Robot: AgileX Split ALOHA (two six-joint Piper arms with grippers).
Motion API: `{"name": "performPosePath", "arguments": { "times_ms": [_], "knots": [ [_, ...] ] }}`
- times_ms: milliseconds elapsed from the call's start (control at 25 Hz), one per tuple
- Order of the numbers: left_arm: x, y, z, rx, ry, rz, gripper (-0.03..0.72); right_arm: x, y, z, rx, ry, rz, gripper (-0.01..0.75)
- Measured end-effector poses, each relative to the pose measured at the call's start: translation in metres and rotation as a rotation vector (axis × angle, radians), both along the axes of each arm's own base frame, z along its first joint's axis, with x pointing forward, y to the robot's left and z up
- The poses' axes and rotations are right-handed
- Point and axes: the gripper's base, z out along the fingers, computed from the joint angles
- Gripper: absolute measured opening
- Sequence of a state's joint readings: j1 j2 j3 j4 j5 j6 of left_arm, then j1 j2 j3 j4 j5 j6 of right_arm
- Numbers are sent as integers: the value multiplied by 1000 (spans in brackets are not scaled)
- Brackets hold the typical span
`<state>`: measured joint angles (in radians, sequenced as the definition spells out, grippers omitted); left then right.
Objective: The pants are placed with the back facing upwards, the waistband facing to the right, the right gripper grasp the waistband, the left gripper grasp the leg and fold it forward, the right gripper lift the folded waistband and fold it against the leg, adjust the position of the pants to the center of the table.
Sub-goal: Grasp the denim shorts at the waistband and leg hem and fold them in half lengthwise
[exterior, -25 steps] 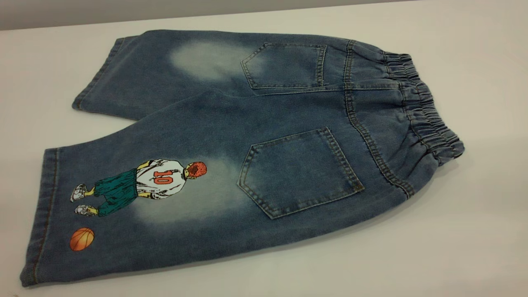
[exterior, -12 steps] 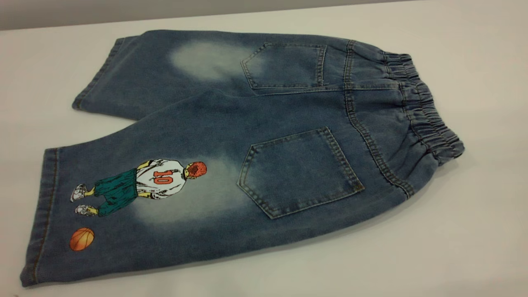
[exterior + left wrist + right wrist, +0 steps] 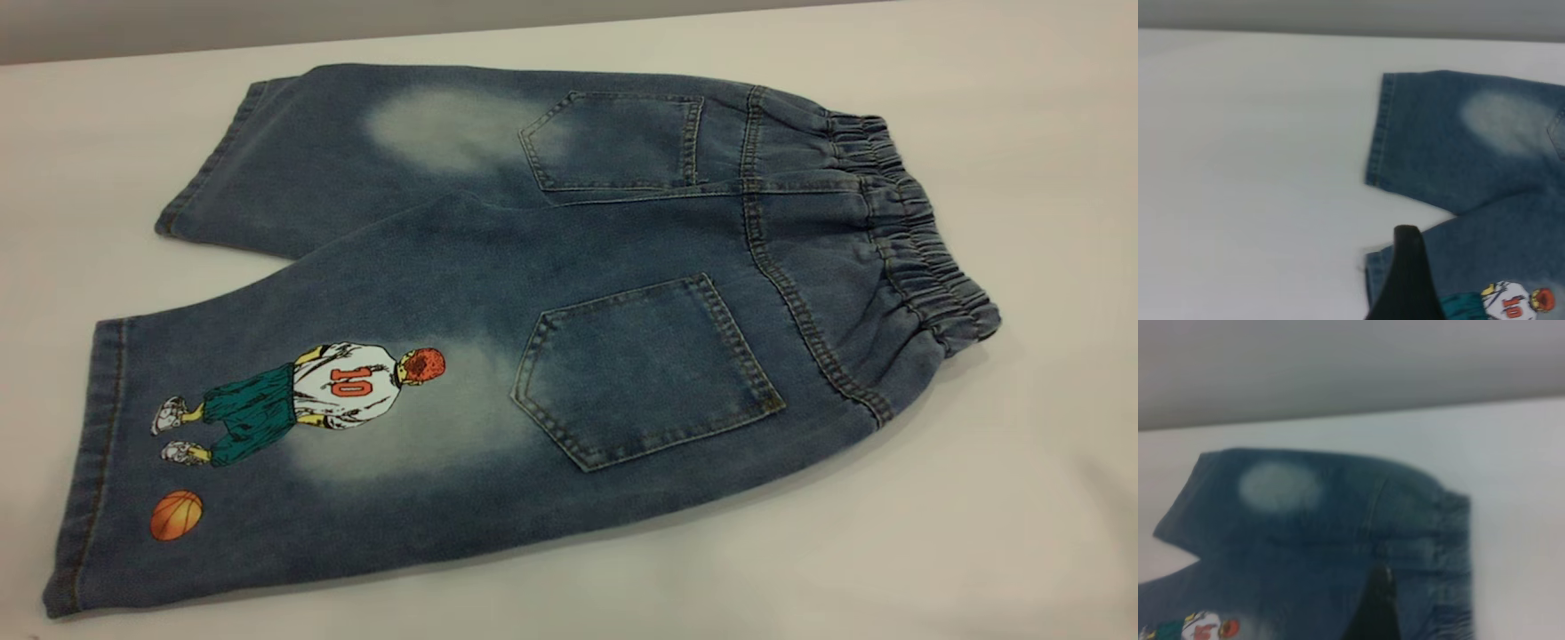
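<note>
The pants (image 3: 533, 311) lie flat on the table (image 3: 1022, 533), back side up, filling most of the exterior frame. Their long axis runs from the lower left to the upper right of that frame, tilted slightly, with the hems pointing left and the waistband (image 3: 916, 240) at the right edge of the garment. The waistband is a gathered, ruffled elastic strip of denim, crinkled into small ridges. The leg (image 3: 293, 444) with the printed player in a white number 10 shirt and an orange basketball lies in the lower left of the frame; the plain leg (image 3: 356, 160) with a pale bleached patch lies above it, toward the upper left, and the two spread apart in a shallow V. The cloth is faded blue denim with tan stitching and two square patch pockets (image 3: 640, 369). The tabletop is smooth and pale.

In the left wrist view, one black finger of the left gripper (image 3: 1408, 280) stands over the hem of the printed leg. In the right wrist view, a dark wedge of the right gripper (image 3: 1375, 607) shows over the cloth near the waistband. For both, whether the fingers are apart or together cannot be told.
</note>
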<state>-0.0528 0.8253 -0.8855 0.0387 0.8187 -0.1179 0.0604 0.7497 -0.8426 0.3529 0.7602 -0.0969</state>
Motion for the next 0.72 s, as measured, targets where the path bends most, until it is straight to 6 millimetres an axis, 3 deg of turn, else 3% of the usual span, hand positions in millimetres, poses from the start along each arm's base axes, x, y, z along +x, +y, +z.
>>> {"name": "performPosePath", "arguments": {
  "times_ms": [280, 720],
  "knots": [
    [59, -10, -28, -87, 66, -24, 509, 69, 8, -39, 32, 161, 26, 591],
    [112, -13, -72, -99, 128, -15, 509, 125, 29, -113, 115, 436, 210, 591]
  ]
}}
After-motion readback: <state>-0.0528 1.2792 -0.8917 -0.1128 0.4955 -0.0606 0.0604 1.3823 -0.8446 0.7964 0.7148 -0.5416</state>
